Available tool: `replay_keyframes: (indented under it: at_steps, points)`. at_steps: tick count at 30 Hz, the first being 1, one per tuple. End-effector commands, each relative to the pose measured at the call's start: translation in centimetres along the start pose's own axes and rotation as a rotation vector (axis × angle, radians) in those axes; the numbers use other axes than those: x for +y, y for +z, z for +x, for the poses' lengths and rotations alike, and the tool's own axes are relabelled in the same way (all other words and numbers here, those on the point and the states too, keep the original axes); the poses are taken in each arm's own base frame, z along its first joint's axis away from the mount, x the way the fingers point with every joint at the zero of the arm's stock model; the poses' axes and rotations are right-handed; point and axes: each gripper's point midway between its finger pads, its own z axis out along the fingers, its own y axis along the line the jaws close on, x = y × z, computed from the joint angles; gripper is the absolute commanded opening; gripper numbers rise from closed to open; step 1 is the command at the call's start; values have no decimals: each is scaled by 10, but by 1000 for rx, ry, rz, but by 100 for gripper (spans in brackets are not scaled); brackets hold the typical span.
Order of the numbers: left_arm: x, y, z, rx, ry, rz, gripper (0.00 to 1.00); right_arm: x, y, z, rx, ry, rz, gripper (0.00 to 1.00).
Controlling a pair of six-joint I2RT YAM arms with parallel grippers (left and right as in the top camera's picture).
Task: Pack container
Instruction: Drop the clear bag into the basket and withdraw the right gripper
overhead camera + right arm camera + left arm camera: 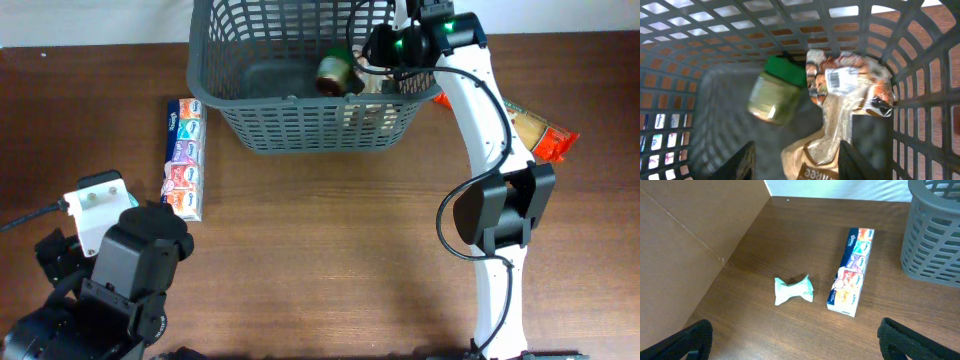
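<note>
The dark grey lattice basket (300, 125) stands at the back of the table. My right gripper (800, 167) is inside it at its right end, open, with nothing between the fingers. Below it lie a beige grain bag (845, 115) and a blurred jar with a green lid (772, 95), also seen from overhead (335, 72). My left gripper (800, 347) is open and empty, high over the table at the front left. Ahead of it lie a small green-white packet (793, 290) and a long strip of tissue packs (852, 270).
The tissue strip (184, 158) lies left of the basket. An orange-ended snack package (540, 130) lies on the table right of the right arm. A brown cardboard wall (685, 250) rises at the left of the left wrist view. The basket's corner (935, 230) shows there too.
</note>
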Motion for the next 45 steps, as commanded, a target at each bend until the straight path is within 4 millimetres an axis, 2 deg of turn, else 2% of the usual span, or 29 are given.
replay_keyframes:
  at_steps: [1, 5, 8, 12, 15, 17, 19, 20, 24, 29, 32, 34, 36, 41, 45]
  points:
    - [1, -1, -2, -6, 3, -1, 99, 17, -7, -4, -9, -5, -76, 49]
    - [1, -1, -2, -6, 3, -1, 99, 50, -38, -24, -60, -36, -208, 57]
    - [1, -1, -2, -6, 3, -1, 99, 74, -80, -48, -150, -76, -271, 62]
    - [1, -1, -2, -6, 3, -1, 99, 103, -150, -72, -287, -135, -337, 66]
    - [1, -1, -2, -6, 3, -1, 99, 119, -214, -84, -413, -181, -366, 78]
    - [1, -1, -2, -6, 3, -1, 99, 118, -250, -88, -486, -206, -358, 88]
    - [1, -1, -2, -6, 3, -1, 99, 109, -278, -88, -521, -216, -335, 96]
    - [1, -1, -2, -6, 3, -1, 99, 100, -290, -86, -529, -223, -312, 99]
    - [1, -1, -2, -6, 3, -1, 99, 53, -331, -71, -526, -243, -188, 99]
    - [1, -1, -2, -6, 3, -1, 99, -7, -361, -58, -510, -173, -55, 99]
    - [1, -1, -2, -6, 3, -1, 99, -57, -373, -59, -522, -88, 82, 99]
    - [1, -1, -2, -6, 3, -1, 99, -103, -377, -58, -535, 152, 194, 99]
    - [1, -1, -2, -6, 3, -1, 99, -136, -375, -53, -535, 379, 244, 99]
    - [1, -1, -2, -6, 3, -1, 99, -187, -347, -43, -507, 847, 257, 99]
    - [1, -1, -2, -6, 3, -1, 99, -228, -319, -26, -523, 1249, 359, 99]
